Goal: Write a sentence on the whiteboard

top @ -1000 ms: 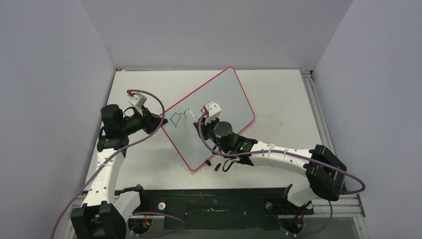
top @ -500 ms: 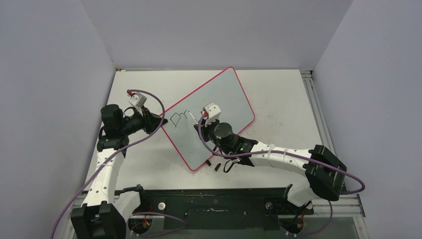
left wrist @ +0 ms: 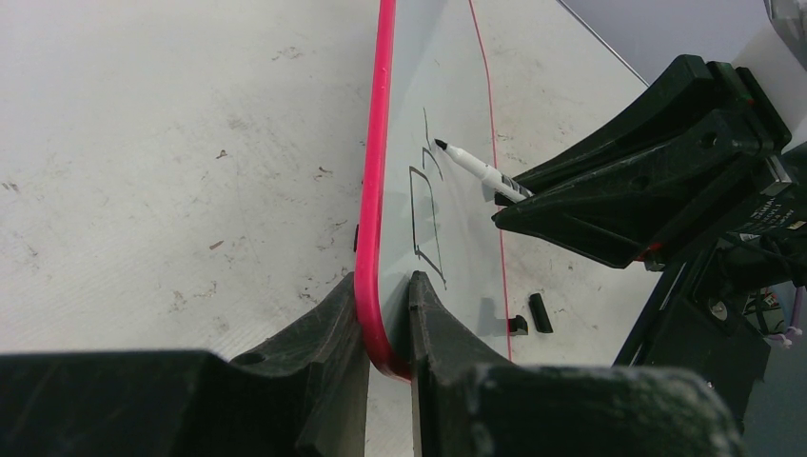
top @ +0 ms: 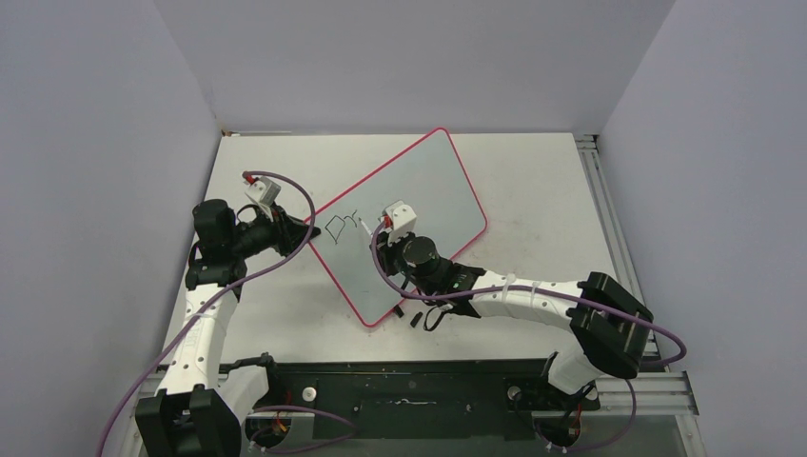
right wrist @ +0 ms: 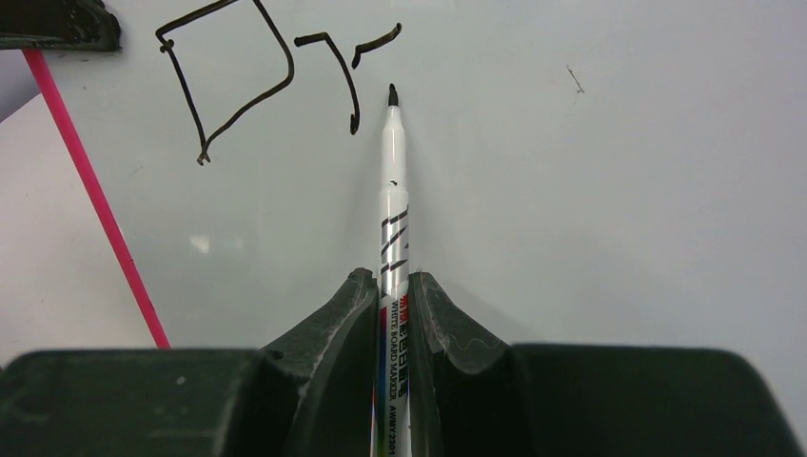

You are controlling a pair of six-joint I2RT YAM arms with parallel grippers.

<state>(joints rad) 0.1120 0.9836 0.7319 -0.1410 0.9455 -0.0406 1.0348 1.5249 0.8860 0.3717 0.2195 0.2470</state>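
Note:
The whiteboard (top: pixel 428 186) is held slanted over the tabletop, white with a pink-red rim. The sentence (top: pixel 339 227) has only the black letters "Dr" (right wrist: pixel 276 67), near the board's left edge. My left gripper (left wrist: pixel 381 286) is shut on the board's rim (left wrist: pixel 373 190) at its left edge (top: pixel 306 231). My right gripper (right wrist: pixel 393 281) is shut on a white board marker (right wrist: pixel 394 190) over the board (top: pixel 378 233). The marker's black tip sits just right of the "r", at or just above the surface. The marker also shows in the left wrist view (left wrist: pixel 476 169).
Two small black pieces (top: pixel 409 314) lie at the board's near corner, one against the rim (left wrist: pixel 518 325) and one loose on the table (left wrist: pixel 539 312). The scuffed white tabletop (top: pixel 542 200) is closed in by grey walls. A metal rail (top: pixel 609 228) runs along its right edge.
My right arm has moved slightly down with the marker, its tip now just right of the "r". My left gripper and the board have not moved.

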